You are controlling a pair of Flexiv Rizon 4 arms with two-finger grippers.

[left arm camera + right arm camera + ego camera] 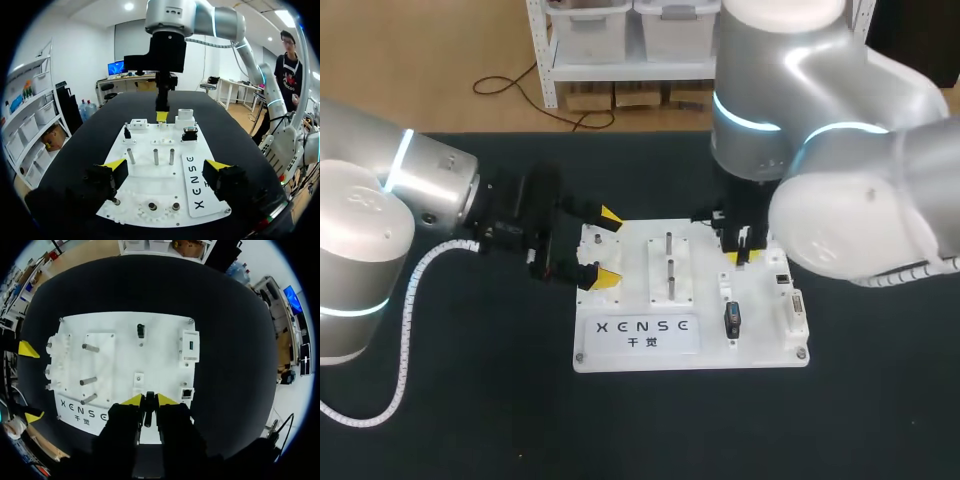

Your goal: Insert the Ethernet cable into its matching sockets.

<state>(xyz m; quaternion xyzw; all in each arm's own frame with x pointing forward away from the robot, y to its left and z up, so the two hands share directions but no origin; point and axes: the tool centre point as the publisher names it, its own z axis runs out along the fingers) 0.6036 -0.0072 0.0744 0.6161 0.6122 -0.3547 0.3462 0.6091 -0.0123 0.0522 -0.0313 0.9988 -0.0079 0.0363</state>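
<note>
Dark Ethernet plug (146,415) is pinched between the fingers of the right tool (149,401), which is clamped on it above the white board (705,275), near the small socket (186,392) at the board's right edge. Left tool (605,247) is spread wide over the board's left edge, holding nothing. The board lies on the black bench (470,400).

- A table (470,400) with a plain matte black top.
- Its dark surface spreads beneath the left gripper (605,247) and all round under the right gripper (742,256).
</note>
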